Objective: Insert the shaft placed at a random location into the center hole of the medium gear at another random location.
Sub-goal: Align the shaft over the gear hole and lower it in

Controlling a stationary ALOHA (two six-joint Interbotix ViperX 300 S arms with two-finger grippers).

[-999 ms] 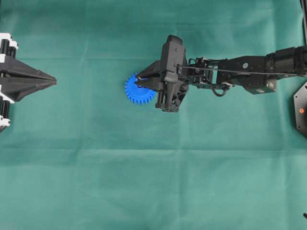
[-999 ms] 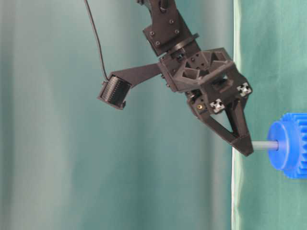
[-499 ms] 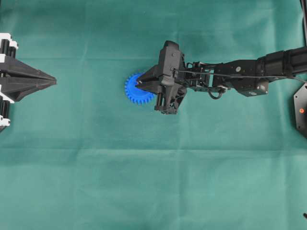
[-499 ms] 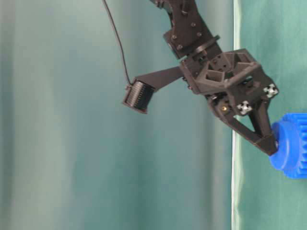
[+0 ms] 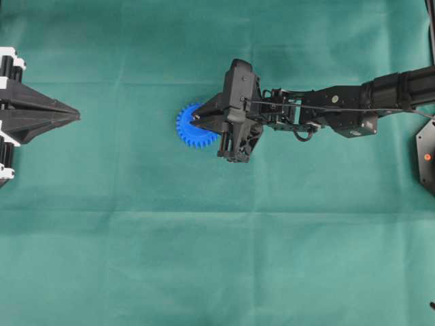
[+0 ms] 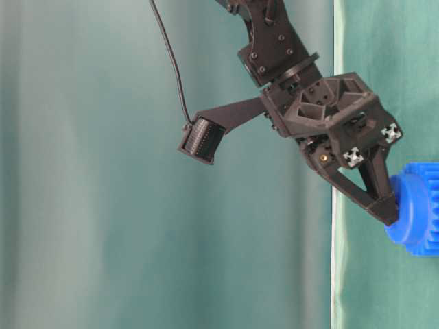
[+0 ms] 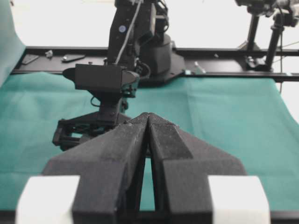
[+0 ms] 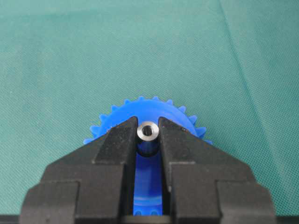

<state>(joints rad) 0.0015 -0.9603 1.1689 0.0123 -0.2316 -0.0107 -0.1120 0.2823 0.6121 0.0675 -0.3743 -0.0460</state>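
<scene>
The right arm is matt black throughout, built of blocky links with small silver screw heads and a thin black cable running along its top. Its right gripper has two tapering, wedge-shaped black fingers with a grainy printed texture, fixed to an open, ribbed black frame. Two small white cross-marked fittings sit on that frame, beside a brass-coloured screw. A ribbed black cylindrical wrist camera juts out on a flat bracket, trailing a thin black cable. The left gripper is likewise black and wedge-shaped, with white blocks at the base of its fingers.
</scene>
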